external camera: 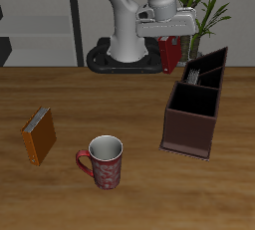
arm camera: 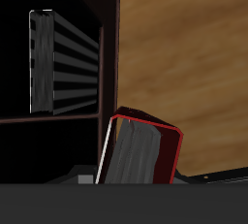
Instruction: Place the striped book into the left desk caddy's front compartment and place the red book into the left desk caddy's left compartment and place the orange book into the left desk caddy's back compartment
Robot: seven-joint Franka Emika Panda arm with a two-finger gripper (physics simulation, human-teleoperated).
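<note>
Even, diffuse lighting is being rendered across the exterior view; no single bright source is being indicated. No clear shadows are being cast on the table (external camera: pixel 100 105) beneath the mug (external camera: pixel 104 162) or beside the orange book (external camera: pixel 40 135). The interior of the left desk caddy (external camera: pixel 194 110) is being shown as near black, with little detail recoverable. No glare is being observed. Both renders are being displayed at low resolution, with edges slightly jagged. In the wrist view, the caddy's compartments are being lost in deep shade, while the striped book (arm camera: pixel 68 63) and the red book (arm camera: pixel 140 150) are being lit dimly. No edge distortion is being detected.
</note>
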